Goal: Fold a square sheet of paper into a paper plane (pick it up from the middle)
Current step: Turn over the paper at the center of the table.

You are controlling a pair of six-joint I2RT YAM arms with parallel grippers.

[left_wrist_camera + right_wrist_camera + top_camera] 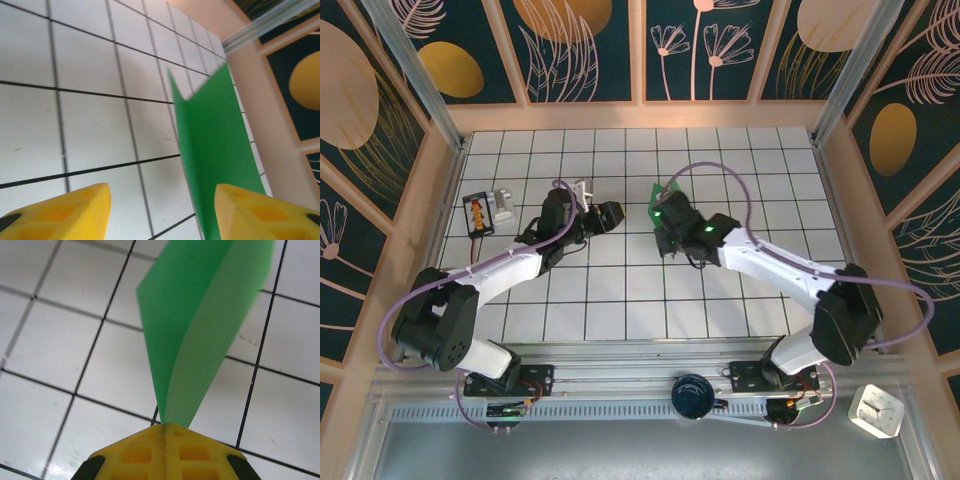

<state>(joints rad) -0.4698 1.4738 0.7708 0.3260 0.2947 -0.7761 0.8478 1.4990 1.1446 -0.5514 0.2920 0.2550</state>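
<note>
The right gripper (165, 434) is seen with its yellow jaws pressed together, clamped on the narrow end of the folded green paper (200, 315), which is held above the white tiled bench (45, 340). Two thin, smooth layers fan out from a crease. The left gripper (161, 195) is held with jaws apart, nothing between them; the paper is seen just beside one jaw, contact unclear.

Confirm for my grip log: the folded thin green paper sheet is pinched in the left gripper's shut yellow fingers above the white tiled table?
Wrong gripper: the right gripper, its yellow fingers shut, pinches the folded thin green paper sheet above the white tiled table, as the right wrist view shows. The left gripper stands open.
</note>
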